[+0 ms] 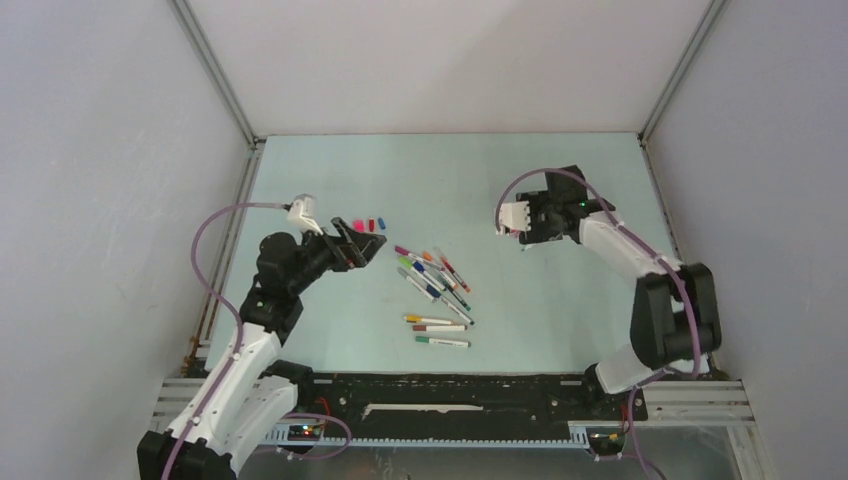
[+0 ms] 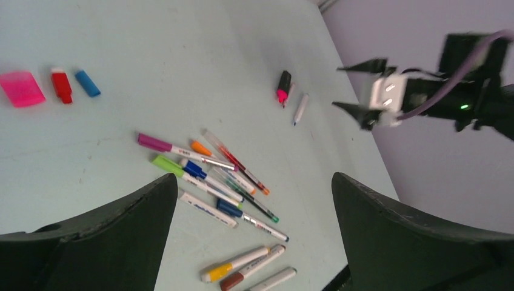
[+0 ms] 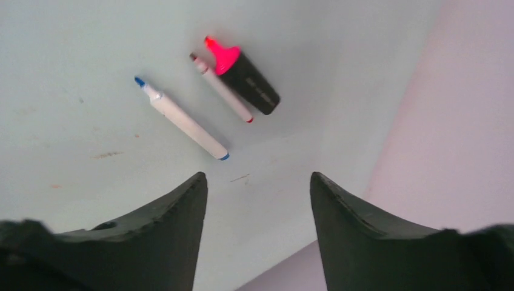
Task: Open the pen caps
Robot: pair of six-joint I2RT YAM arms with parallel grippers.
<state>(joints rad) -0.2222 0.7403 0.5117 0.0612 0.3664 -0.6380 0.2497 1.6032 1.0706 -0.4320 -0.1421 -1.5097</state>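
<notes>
Three loose pen caps lie in a row at the back left: a fat pink one [image 2: 22, 88], a red one [image 2: 61, 85] and a blue one [image 2: 88, 83]. Several capped pens [image 2: 206, 173] lie heaped mid-table, and three more [image 1: 437, 330] rest nearer the front. My left gripper [image 2: 253, 182] hangs open to the left of the heap, holding nothing. Below my open, empty right gripper [image 3: 257, 176] lie three uncapped pens: a black highlighter with a pink tip [image 3: 245, 76], a thin pen [image 3: 221, 88] and a blue-tipped white pen [image 3: 182, 119].
The pale green table [image 1: 560, 300] is boxed in by grey walls on the left, back and right. The right wall [image 3: 448, 121] stands well clear of my right gripper. A black rail [image 1: 450, 390] with the arm bases runs along the near edge.
</notes>
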